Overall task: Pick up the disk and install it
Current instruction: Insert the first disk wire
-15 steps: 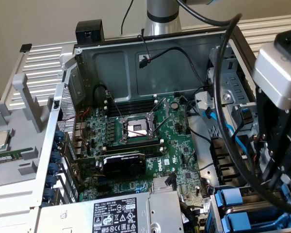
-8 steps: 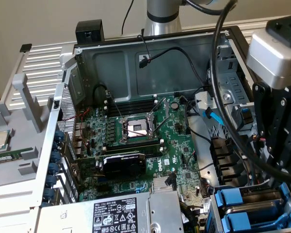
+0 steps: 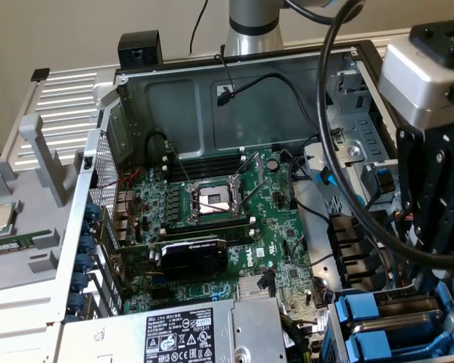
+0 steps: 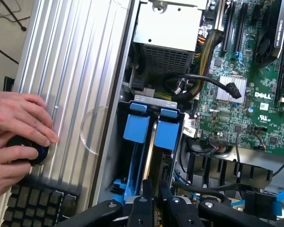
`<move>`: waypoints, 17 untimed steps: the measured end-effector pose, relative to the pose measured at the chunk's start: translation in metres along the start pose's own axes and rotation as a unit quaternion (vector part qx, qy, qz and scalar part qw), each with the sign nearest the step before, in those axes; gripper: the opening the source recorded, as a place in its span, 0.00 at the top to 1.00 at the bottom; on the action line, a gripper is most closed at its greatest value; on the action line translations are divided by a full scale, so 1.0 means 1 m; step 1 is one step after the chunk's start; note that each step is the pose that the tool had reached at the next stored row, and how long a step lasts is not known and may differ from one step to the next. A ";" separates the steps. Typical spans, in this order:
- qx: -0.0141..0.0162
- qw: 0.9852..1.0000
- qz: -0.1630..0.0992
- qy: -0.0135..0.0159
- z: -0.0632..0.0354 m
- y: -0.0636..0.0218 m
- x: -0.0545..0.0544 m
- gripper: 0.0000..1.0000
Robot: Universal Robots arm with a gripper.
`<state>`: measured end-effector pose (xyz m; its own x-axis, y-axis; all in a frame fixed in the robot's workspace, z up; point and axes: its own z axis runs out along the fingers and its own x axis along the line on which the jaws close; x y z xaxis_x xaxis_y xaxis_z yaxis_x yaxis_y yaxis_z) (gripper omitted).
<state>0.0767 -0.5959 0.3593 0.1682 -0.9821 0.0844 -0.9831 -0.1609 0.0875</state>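
Note:
The disk (image 4: 166, 135), a metal drive in a blue plastic frame, stands on edge in the drive bay at the case's corner. In the exterior view the disk (image 3: 408, 304) lies at the lower right, under the arm's black linkage. My gripper (image 4: 156, 208) is right over it, its two black fingers (image 4: 144, 205) close together and not holding the disk. In the exterior view my gripper (image 3: 437, 274) reaches down into the bay, with its tips hidden behind the cage.
A second blue-framed drive (image 4: 136, 126) sits in the slot beside the disk. The motherboard (image 3: 212, 227), the grey power-supply box (image 3: 181, 333) and thick black cables (image 3: 340, 151) crowd the case. A person's hands (image 4: 19, 127) rest on a black knob (image 4: 26, 149) beside the ribbed silver panel (image 4: 75, 71).

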 end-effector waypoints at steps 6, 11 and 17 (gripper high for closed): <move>-0.010 0.999 0.034 -0.004 0.0002 0.0000 0.000 0.83; -0.014 0.998 0.054 -0.007 0.0002 0.0000 0.000 0.83; -0.015 0.998 0.065 -0.008 -0.0002 -0.0017 -0.003 0.83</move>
<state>0.0779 -0.5931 0.3591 0.0375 -0.9959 0.0820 -0.9939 -0.0286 0.1067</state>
